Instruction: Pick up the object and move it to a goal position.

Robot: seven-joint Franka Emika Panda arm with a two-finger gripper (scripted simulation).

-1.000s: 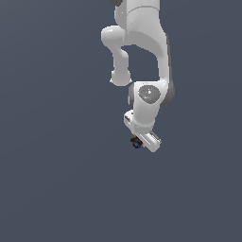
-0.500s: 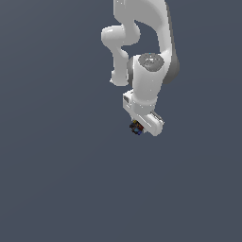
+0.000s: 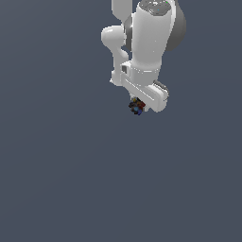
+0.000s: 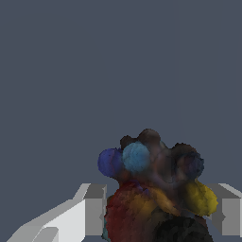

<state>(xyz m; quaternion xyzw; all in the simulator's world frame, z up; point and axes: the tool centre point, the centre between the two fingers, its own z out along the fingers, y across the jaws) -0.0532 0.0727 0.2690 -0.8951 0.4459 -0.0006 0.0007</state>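
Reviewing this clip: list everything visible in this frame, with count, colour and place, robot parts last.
object: one, dark and lumpy with blue, red and yellow patches, sitting between the gripper's two fingers; in the exterior view it shows as a small dark speck just under the hand.
background surface: one, plain grey-blue, filling both views; no goal marker visible on it.
fingers: two, light grey, one on each side of the object in the wrist view.
gripper: one, white, at the lower end of the arm, closed on the object.
arm: one, white with grey joints, coming down from the top of the exterior view.
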